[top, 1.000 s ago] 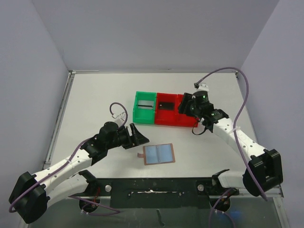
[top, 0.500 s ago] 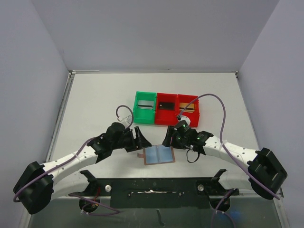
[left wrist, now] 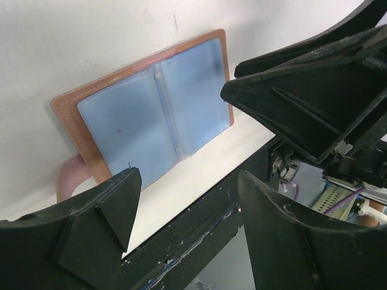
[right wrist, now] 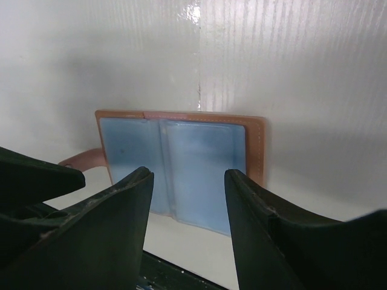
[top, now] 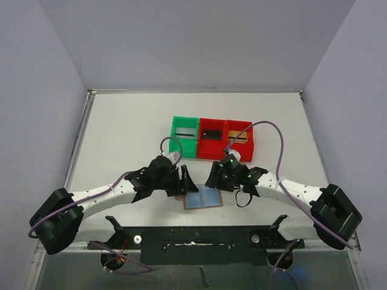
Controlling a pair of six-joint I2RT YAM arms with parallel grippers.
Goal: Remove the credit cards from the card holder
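Observation:
The card holder (top: 204, 197) lies open and flat near the table's front edge, tan leather with a light blue lining (left wrist: 151, 115) and a snap tab (right wrist: 81, 159). Its pockets look bare. My left gripper (top: 188, 181) hangs open over its left edge, and my right gripper (top: 213, 179) hangs open over its upper right; neither holds anything. In the left wrist view the card holder is beyond my open left gripper (left wrist: 187, 181); in the right wrist view it shows between the fingers of my open right gripper (right wrist: 188, 175). The credit cards rest in bins: a silvery one (top: 185, 134), a black one (top: 210, 135), a gold one (top: 240, 138).
A green bin (top: 175, 140) and two red bins (top: 213, 151) (top: 250, 145) stand in a row behind the card holder. The black frame (top: 193, 232) runs along the table's front edge. The right gripper's fingers (left wrist: 302, 103) show close in the left wrist view.
My right arm has swung from the red bins down to the card holder. My left arm has slid right, up to the card holder's left edge. The card holder has not moved.

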